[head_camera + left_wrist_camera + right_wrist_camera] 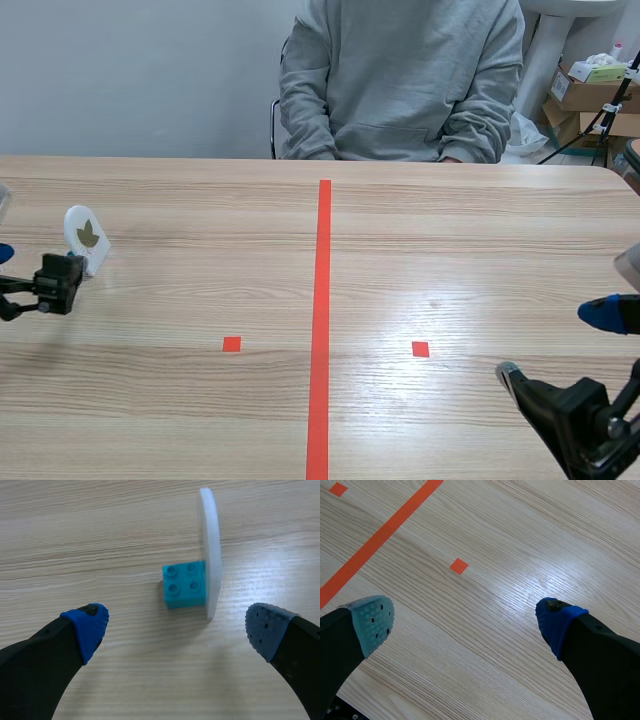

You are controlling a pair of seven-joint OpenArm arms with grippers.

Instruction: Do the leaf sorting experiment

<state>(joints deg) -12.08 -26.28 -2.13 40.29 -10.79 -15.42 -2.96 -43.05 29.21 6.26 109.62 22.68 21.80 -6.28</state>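
A white round card with a brown leaf picture [85, 233] stands upright at the table's far left, held by a teal toy brick [184, 584]. In the left wrist view the card [212, 555] is seen edge-on, just ahead of my left gripper [177, 625]. That gripper is open, its blue pads [89, 628] spread wide and apart from the brick. My right gripper [465, 622] hangs open over bare wood at the table's near right, with nothing between its fingers.
A person in a grey sweatshirt [400, 80] sits across the table. An orange-red tape line [320, 320] runs down the table's middle, with a small square mark on each side. Cardboard boxes [590, 95] stand at the back right.
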